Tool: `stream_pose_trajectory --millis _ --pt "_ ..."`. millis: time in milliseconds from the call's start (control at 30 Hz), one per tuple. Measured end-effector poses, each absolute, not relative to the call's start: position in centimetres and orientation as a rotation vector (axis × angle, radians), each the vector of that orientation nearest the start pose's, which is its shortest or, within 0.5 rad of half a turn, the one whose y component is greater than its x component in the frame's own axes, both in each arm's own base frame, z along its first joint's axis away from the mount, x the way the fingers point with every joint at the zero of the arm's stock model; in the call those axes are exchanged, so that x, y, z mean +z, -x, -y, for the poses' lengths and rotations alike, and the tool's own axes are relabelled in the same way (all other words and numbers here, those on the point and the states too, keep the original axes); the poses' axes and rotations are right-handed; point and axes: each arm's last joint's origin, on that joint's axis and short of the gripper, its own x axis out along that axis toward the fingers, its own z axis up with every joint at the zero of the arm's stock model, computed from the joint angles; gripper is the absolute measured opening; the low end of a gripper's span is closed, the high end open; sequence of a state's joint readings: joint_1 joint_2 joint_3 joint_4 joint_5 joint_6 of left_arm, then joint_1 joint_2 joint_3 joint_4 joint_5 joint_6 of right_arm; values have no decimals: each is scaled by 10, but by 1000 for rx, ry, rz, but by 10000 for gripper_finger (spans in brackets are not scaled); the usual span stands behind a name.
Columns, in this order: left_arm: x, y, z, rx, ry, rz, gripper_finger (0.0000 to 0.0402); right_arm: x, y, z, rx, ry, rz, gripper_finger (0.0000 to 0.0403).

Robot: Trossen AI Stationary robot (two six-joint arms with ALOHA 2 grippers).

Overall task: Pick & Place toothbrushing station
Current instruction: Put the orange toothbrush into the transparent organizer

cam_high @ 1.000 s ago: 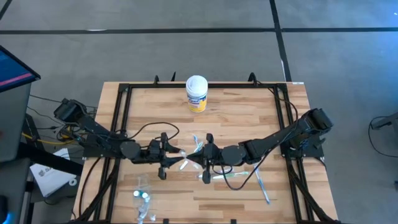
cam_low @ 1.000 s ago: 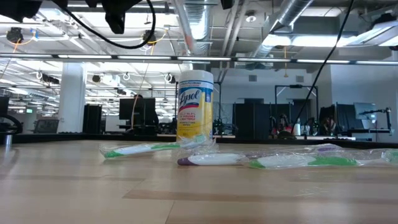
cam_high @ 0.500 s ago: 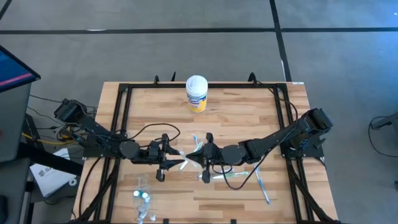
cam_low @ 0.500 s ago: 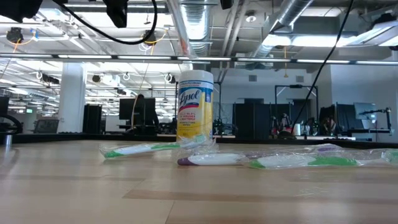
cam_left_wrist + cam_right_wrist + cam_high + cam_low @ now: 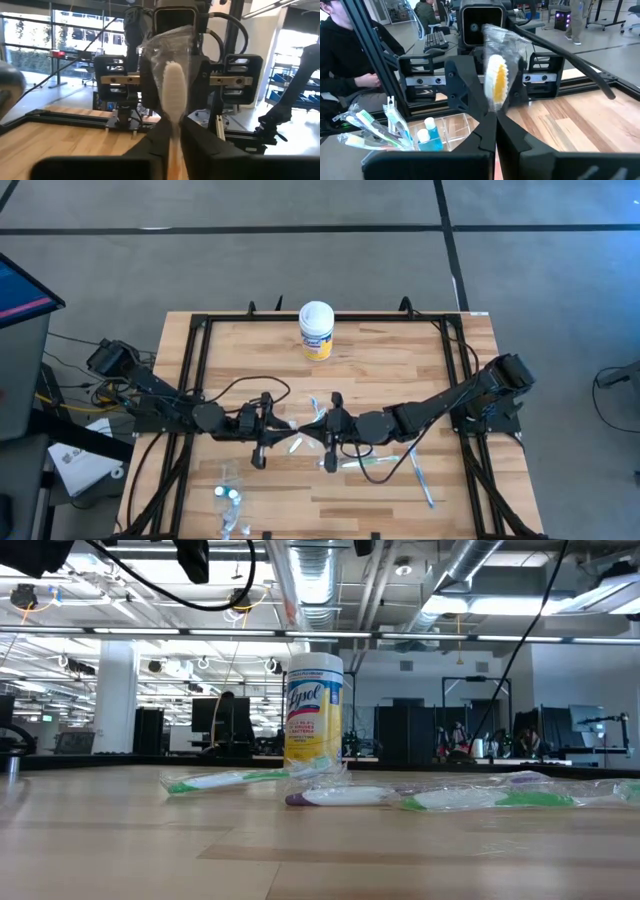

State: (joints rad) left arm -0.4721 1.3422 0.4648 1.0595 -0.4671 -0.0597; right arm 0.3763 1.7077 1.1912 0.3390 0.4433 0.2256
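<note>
**High view.** You saw both arms reaching toward the middle of the table [image 5: 400,360], nose to nose. The left gripper [image 5: 283,442] and the right gripper [image 5: 312,442] met on one wrapped toothbrush [image 5: 298,445], which was held between them above the boards. Loose toothbrushes [image 5: 378,463] lay just beside the right arm. A clear organiser [image 5: 230,498] stood near the table's front edge on the left arm's side. A Lysol wipes canister [image 5: 316,330] stood upright near the far edge.

**Low view.** You saw the Lysol wipes canister upright, with green-and-white toothbrushes in clear wrap lying flat in front of it. Only dark parts of the grippers showed here, at the top edge.

**Left wrist view.** The left gripper's fingers [image 5: 155,137] were pressed together on the wrapped toothbrush, whose white head stood up in crinkled clear wrap. The right gripper faced it from just behind.

**Right wrist view.** The right gripper's fingers [image 5: 485,132] were clamped together on the wrapped toothbrush. The clear organiser, holding teal tubes and several toothbrushes, showed beyond. A person [image 5: 340,55] in a dark hooded top sat past the table.
</note>
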Motion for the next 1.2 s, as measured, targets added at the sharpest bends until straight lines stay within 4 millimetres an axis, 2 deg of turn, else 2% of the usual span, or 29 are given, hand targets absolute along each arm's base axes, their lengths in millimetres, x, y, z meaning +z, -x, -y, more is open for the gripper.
stream_pose_trajectory --millis 67,300,467,900,1200 --pt "228 -233 105 -28 140 163 11 280 -368 -132 -84 -154 -155 0" --pt "227 -229 113 -66 134 158 5 280 -366 -140 -60 -116 -157 0" --pt "232 -220 121 -116 129 142 5 280 -364 -144 -41 -102 -160 0" --pt "258 -166 146 -335 137 88 4 279 -363 -147 8 -103 -166 0" --pt "263 -133 162 -476 154 51 5 279 -363 -147 8 -103 -167 0"
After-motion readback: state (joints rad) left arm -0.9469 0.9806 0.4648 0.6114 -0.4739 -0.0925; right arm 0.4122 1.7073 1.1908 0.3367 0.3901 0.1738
